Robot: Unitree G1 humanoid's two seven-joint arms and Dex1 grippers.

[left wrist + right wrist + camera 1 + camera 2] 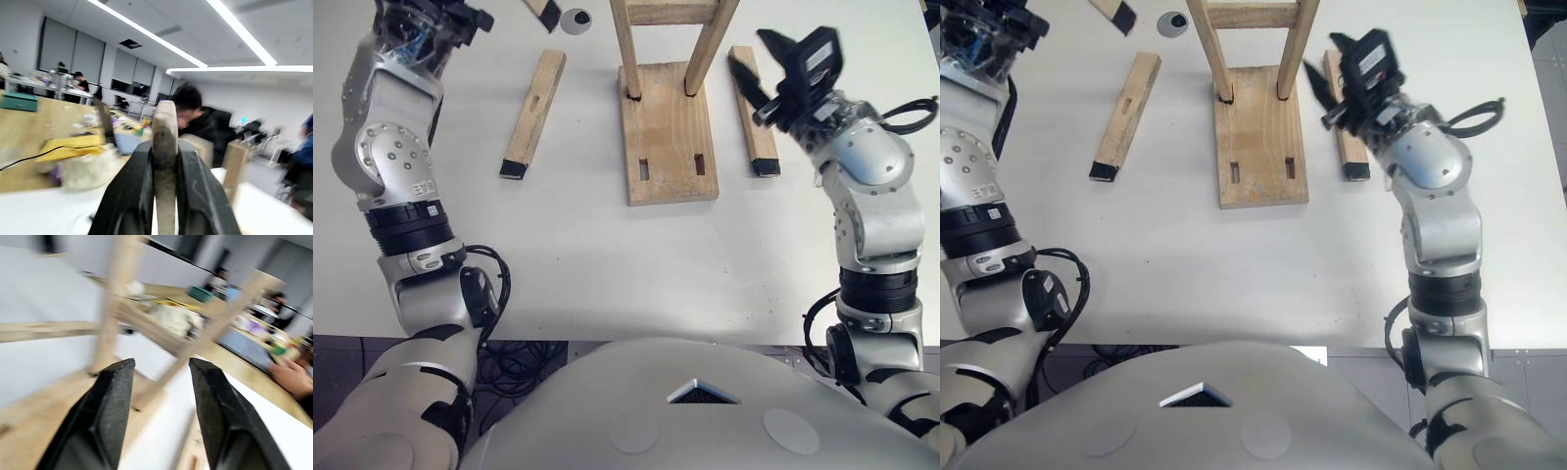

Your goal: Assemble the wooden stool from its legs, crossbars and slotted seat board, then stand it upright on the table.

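On the white desk point(587, 264) a flat slotted wooden seat board point(668, 162) lies centred. A loose black-tipped wooden leg point(533, 113) lies to its left and another loose leg point(756, 137) to its right. Two upright legs point(628, 49) joined by a wooden crossbar point(671, 12) stand in its far slots. The right gripper point(161, 364) hovers beside them, jaws apart. At far left, the left gripper point(165, 147) has its jaws clamped on a pale wooden piece point(165, 117).

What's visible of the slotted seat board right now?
The seat board is a rectangular slab of pale wood lying flat on the white table. Of its four slots, the two near slots are empty, while the two far ones hold standing legs joined by a crossbar. Loose legs lie on either side, not touching it.
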